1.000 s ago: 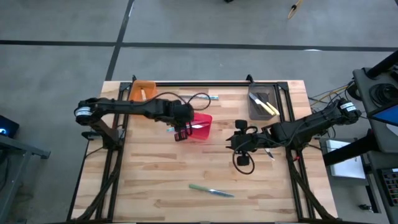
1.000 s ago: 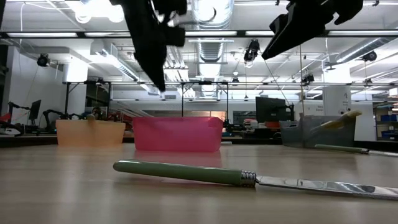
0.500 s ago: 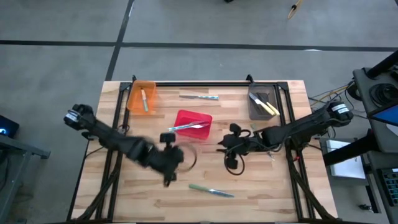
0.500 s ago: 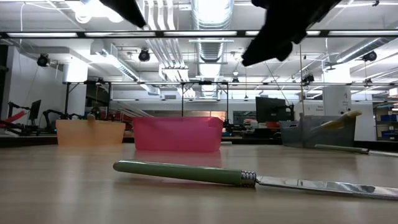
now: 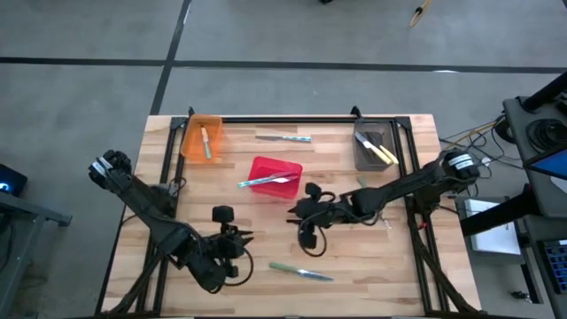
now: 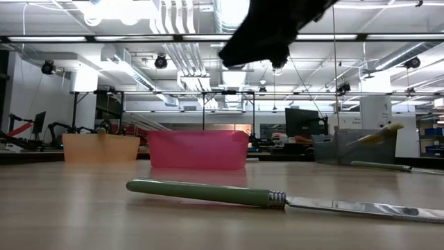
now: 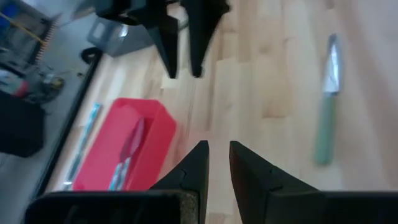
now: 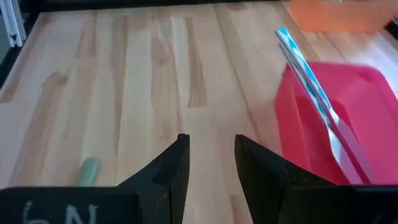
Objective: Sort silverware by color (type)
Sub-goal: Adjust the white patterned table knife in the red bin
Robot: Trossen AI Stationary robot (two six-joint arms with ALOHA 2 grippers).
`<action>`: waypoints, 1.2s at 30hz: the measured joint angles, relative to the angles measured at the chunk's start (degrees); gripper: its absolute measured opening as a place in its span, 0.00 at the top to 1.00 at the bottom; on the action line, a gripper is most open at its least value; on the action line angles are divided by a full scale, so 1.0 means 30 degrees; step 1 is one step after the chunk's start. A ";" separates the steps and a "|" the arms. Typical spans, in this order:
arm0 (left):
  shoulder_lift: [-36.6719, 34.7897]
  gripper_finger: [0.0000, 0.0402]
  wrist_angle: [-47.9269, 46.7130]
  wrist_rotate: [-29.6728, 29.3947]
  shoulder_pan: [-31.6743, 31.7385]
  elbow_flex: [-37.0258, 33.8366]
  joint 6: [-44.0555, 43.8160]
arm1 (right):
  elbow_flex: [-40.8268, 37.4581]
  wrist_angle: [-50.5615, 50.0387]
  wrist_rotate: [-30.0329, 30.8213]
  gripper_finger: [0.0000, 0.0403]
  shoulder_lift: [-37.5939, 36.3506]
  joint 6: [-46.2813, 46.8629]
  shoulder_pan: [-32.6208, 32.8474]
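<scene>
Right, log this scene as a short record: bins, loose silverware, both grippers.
orange bin: back left, one utensil inside
red bin: mid-table, light blue utensils sticking out over its rim
grey bin: back right, yellow-handled utensils inside
green knife: loose on the table, front centre
blue utensil: loose at the back edge
left gripper: front left, empty, fingers slightly apart
right gripper: just in front of the red bin, open, empty
</scene>
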 joint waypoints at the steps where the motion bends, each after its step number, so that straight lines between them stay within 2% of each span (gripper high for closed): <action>1: -0.0009 0.89 0.0004 -0.0188 -0.0002 -0.0253 -0.0145 | 0.0496 -0.0121 0.0006 0.71 0.0385 -0.0191 -0.0001; 6: -0.0202 0.89 0.0011 -0.0743 -0.0002 -0.1349 -0.0901 | 0.3262 -0.1865 0.0005 0.71 0.2086 -0.0332 -0.0340; 10: -0.0835 0.89 0.0063 -0.2445 -0.0093 -0.2302 -0.1187 | 0.4971 -0.2806 0.0007 0.71 0.3164 -0.0854 -0.0776; 16: -0.3259 0.89 0.0283 -0.4989 -0.0111 -0.4024 -0.1194 | 0.6366 -0.2873 -0.0041 0.71 0.4221 -0.1566 -0.1413; 21: -0.6063 0.89 0.0361 -0.8186 0.0066 -0.6355 -0.2103 | 0.6895 -0.1662 0.0020 0.71 0.5125 -0.2262 -0.2271; 24: -0.7545 0.89 0.0462 -0.8186 0.0411 -0.8015 -0.3317 | 0.6978 -0.1435 0.0006 0.71 0.5528 -0.2698 -0.2805; 30: -0.9422 0.89 0.0765 -0.8063 0.0479 -1.0626 -0.6060 | 0.6999 0.1465 0.0000 0.72 0.6620 -0.3771 -0.3799; 36: -1.0146 0.91 0.1089 -0.9346 0.0545 -1.1626 -0.6170 | 0.7436 0.4312 -0.0042 0.82 0.8283 -0.4542 -0.4391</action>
